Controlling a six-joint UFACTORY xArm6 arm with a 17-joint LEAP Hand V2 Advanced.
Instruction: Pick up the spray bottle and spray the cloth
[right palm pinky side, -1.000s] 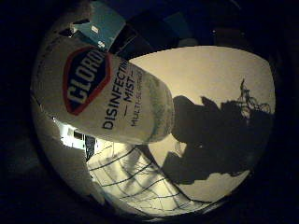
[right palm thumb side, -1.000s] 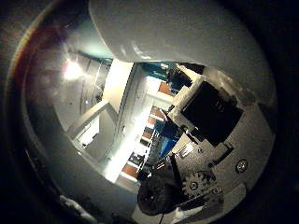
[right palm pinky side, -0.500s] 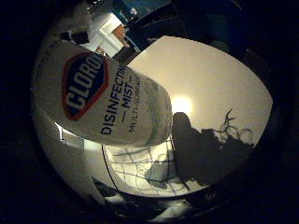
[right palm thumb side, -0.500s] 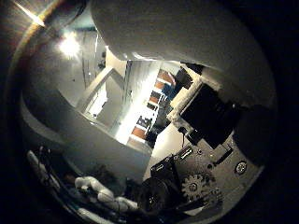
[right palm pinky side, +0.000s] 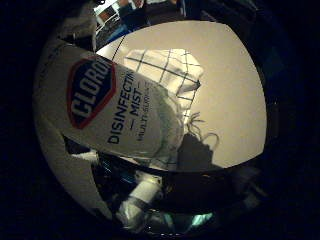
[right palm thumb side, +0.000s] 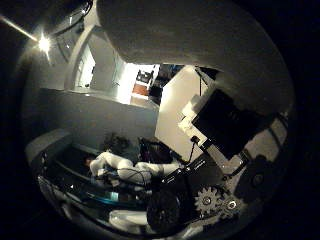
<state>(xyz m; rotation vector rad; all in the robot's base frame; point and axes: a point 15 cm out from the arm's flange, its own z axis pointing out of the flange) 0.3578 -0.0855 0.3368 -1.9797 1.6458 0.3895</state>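
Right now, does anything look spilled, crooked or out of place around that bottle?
Nothing looks spilled or broken. The spray bottle sits close against the palm of the robot hand, tilted above the beige table. The checked cloth lies rumpled rather than flat on the table, with a curly shadow of wires falling near its edge.

Both views are dim, with black borders ringing a round, strongly bulged field; straight lines bend near the rim. In the little finger side view the table (right palm pinky side: 230, 95) is the brightest area, and a hard dark shadow falls on it just beside the bottle (right palm pinky side: 110, 115), whose lit label reads clearly while its edges smear. In the thumb side view a lamp (right palm thumb side: 44, 44) flares with a streak; the hand (right palm thumb side: 220, 150) is murky.
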